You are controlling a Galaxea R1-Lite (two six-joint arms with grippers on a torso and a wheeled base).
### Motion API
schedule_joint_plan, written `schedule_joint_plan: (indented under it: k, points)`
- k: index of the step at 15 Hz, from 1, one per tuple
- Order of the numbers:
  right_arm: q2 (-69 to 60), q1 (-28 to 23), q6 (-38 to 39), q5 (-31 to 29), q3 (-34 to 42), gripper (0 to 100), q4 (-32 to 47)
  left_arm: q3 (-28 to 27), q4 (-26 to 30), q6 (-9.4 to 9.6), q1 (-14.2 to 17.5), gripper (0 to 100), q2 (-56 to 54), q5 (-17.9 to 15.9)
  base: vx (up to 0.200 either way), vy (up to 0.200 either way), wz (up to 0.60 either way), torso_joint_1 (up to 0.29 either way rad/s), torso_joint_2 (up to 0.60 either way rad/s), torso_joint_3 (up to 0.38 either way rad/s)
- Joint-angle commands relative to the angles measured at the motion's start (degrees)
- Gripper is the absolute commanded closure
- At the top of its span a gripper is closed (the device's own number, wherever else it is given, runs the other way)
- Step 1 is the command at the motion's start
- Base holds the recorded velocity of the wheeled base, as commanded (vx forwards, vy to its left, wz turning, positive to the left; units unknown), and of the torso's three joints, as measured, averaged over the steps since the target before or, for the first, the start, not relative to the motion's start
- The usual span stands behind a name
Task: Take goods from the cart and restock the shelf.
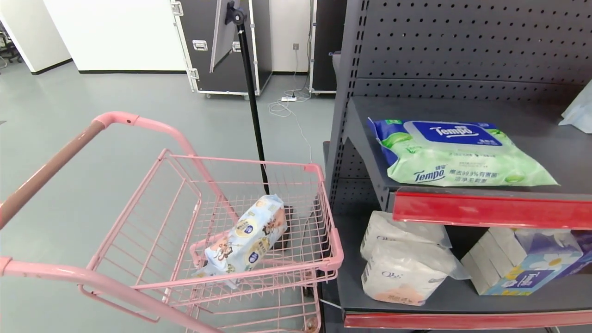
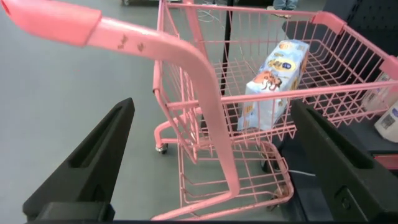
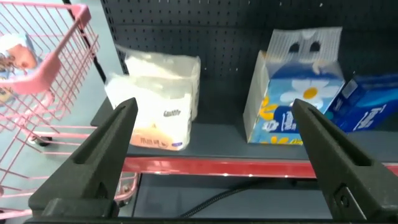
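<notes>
A pink wire cart (image 1: 330,222) stands left of the dark shelf (image 1: 545,138). One light blue soft pack (image 1: 247,236) leans inside the cart's basket. My left gripper (image 2: 212,106) is open behind the cart's handle (image 2: 186,53), well short of the pack (image 2: 273,78). My right gripper (image 3: 214,102) is open in front of the lower shelf, between two white packs (image 3: 158,102) and a flowered tissue box (image 3: 298,93). A green-and-blue wipes pack (image 1: 458,152) lies flat on the upper shelf board. Nothing sits between either gripper's fingers.
White packs (image 1: 402,259) and tissue boxes (image 1: 522,263) stand on the lower shelf behind a red edge strip (image 1: 490,210). A black stand pole (image 1: 252,101) rises just behind the cart. Black cases (image 1: 222,46) and floor cables (image 1: 286,104) lie farther back. Open grey floor spreads to the left.
</notes>
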Motion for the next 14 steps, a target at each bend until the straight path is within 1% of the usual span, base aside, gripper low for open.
schedule_joint_plan:
  k: [1,4,8,11,14]
  points:
    - [0.09,0.01,-0.04,-0.02,0.0,0,-0.01,0.01,0.02,-0.01,0.0,0,0.02,0.01,0.0,0.0,0.0,-0.134,0.5,0.373]
    - [0.09,0.01,-0.04,-0.02,0.0,0,-0.1,0.1,0.02,-0.01,0.0,0,0.02,0.01,0.0,0.0,0.0,-0.113,0.5,0.382]
    - [0.09,0.01,-0.04,-0.02,0.0,0,-0.01,0.01,0.02,-0.01,0.0,0,0.02,0.01,0.0,0.0,0.0,-0.061,0.46,0.389]
    - [0.09,0.01,-0.04,-0.02,0.0,0,-0.01,0.01,0.02,-0.01,0.0,0,0.02,0.01,0.0,0.0,0.0,-0.019,0.16,0.141]
    - [0.09,0.01,0.05,-0.02,0.0,0,-0.01,0.01,0.02,-0.01,0.0,0,0.02,0.01,0.0,0.0,0.0,0.0,0.0,0.0]
